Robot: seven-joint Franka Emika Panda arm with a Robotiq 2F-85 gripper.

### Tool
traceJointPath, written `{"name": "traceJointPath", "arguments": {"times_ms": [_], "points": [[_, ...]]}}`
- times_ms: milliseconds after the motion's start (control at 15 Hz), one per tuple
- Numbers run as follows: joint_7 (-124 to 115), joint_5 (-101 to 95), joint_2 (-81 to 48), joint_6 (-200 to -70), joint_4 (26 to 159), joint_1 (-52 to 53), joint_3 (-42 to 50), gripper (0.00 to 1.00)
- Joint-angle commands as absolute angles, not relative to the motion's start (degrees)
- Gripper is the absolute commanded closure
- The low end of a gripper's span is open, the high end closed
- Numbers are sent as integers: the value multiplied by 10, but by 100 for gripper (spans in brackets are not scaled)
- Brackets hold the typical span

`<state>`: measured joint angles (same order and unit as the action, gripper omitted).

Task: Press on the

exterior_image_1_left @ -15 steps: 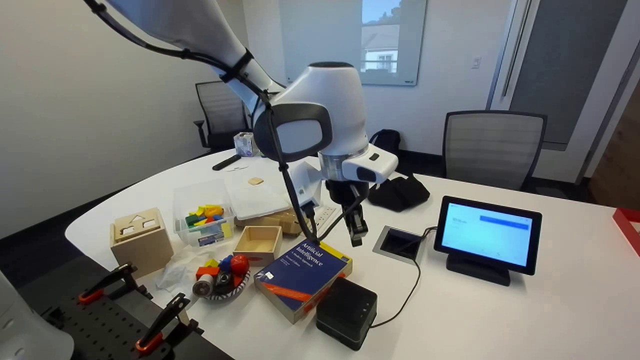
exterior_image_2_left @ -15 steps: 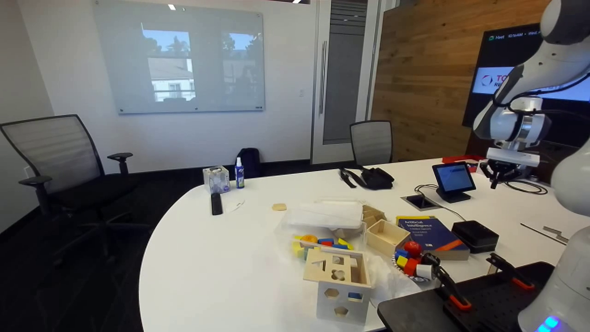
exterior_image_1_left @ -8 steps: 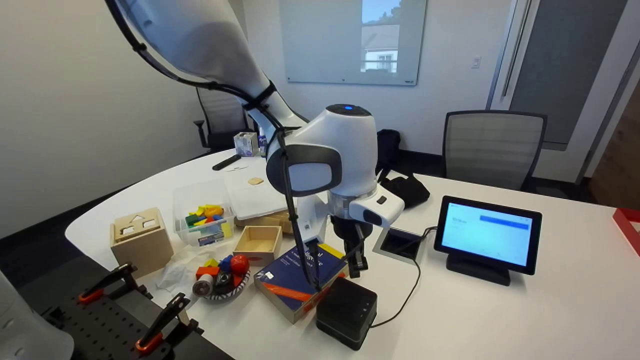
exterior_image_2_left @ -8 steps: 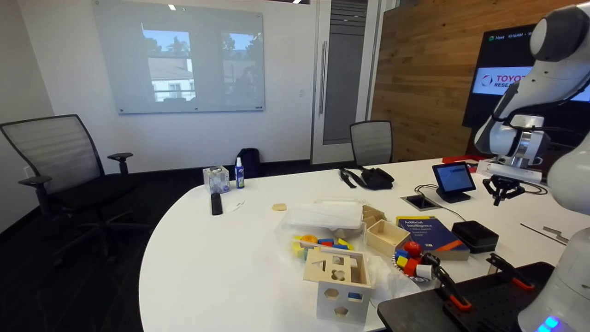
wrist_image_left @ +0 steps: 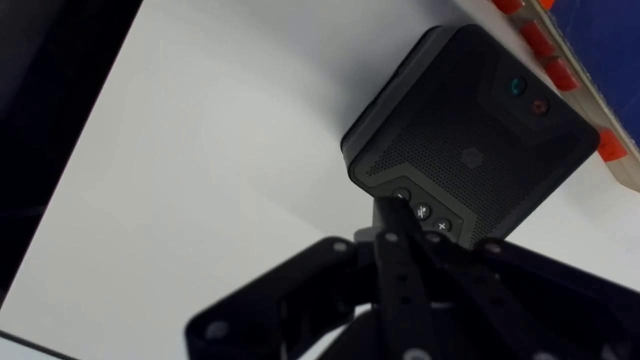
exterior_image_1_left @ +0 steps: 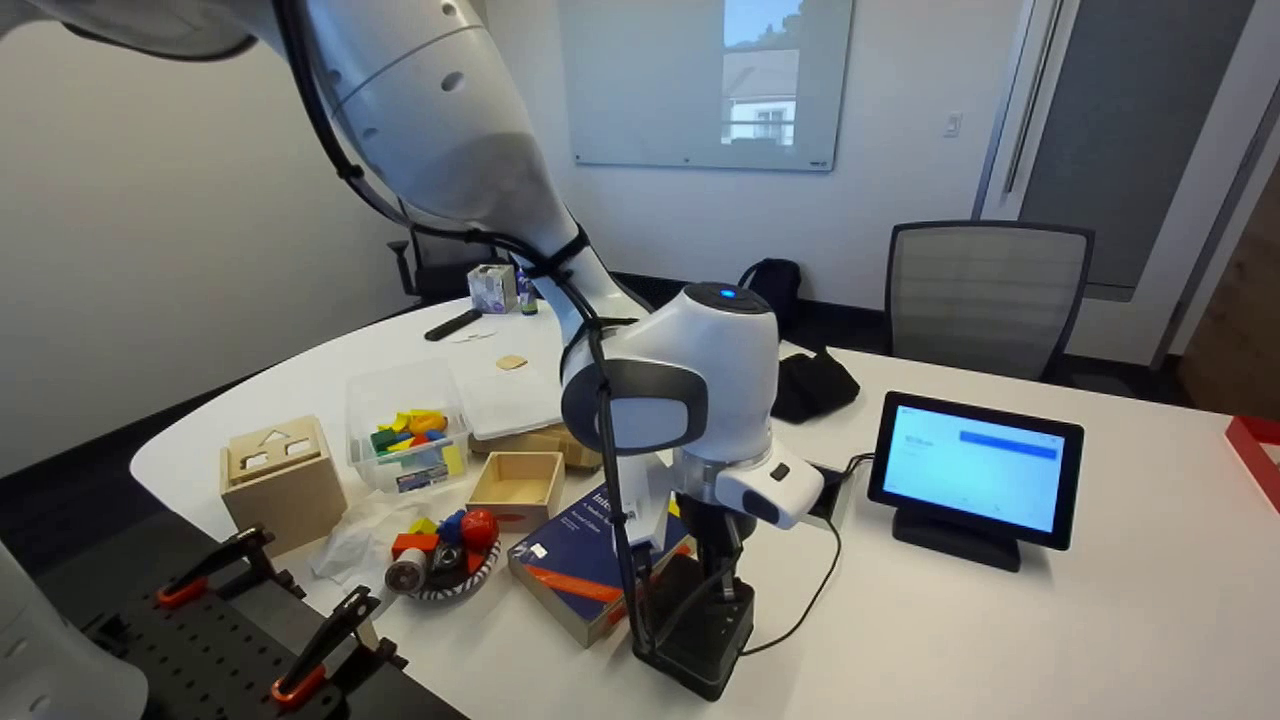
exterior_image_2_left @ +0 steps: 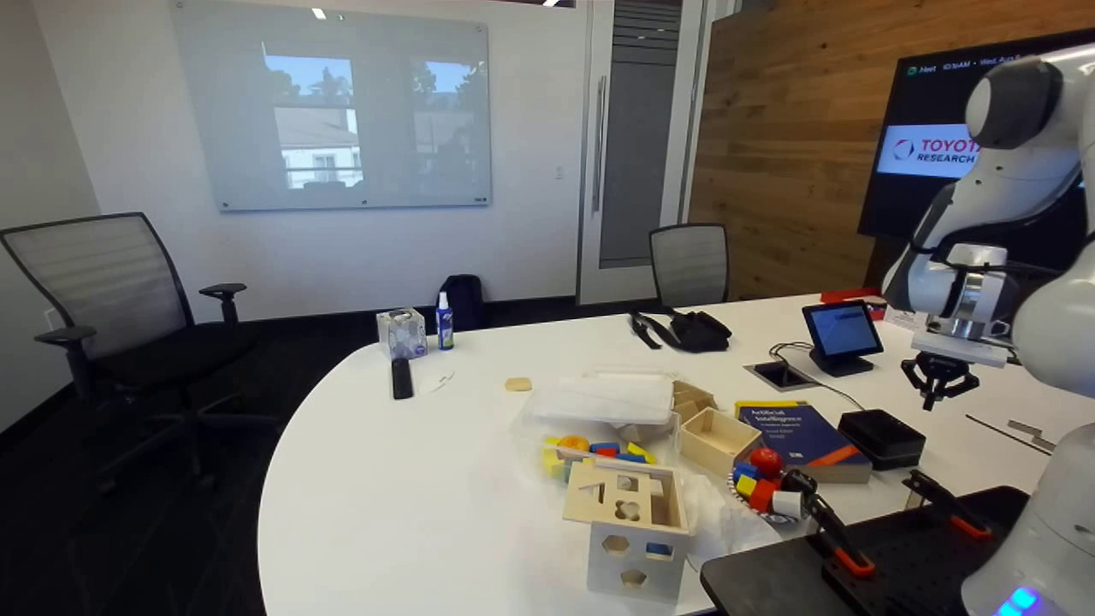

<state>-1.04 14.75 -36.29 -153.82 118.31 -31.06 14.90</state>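
A black square speakerphone (exterior_image_1_left: pixel 690 674) lies on the white table beside a blue book; it also shows in an exterior view (exterior_image_2_left: pixel 883 438). In the wrist view the speakerphone (wrist_image_left: pixel 475 135) has a minus button (wrist_image_left: pixel 401 193), a crossed-out microphone button (wrist_image_left: pixel 422 211) and a plus button (wrist_image_left: pixel 442 225) near the fingertips. A green phone button (wrist_image_left: pixel 516 86) and a red button (wrist_image_left: pixel 540 106) are at its far edge. My gripper (wrist_image_left: pixel 392 207) is shut and empty, pointing down; its tip partly covers the minus button. In an exterior view the gripper (exterior_image_2_left: pixel 930 402) is above the table, apart from the speakerphone.
The blue book (exterior_image_1_left: pixel 575 560) touches or nearly touches the speakerphone. A tablet (exterior_image_1_left: pixel 980 465) stands behind, with a cable (exterior_image_1_left: pixel 812 600) near it. A bowl of toys (exterior_image_1_left: pixel 450 590), a wooden tray (exterior_image_1_left: pixel 515 520), a shape box (exterior_image_1_left: pixel 285 500) and clamps (exterior_image_1_left: pixel 335 645) are also there.
My gripper has come down steadily toward the speakerphone from above the area by the book. It stays shut. The speakerphone, book and other things have not moved.
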Motion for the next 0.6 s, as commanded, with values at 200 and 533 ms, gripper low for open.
{"name": "traceJointPath", "arguments": {"times_ms": [200, 533], "points": [[-17, 147, -418, -1532, 1134, -315, 146, 100], [-25, 142, -442, -1526, 1107, -309, 149, 100]]}}
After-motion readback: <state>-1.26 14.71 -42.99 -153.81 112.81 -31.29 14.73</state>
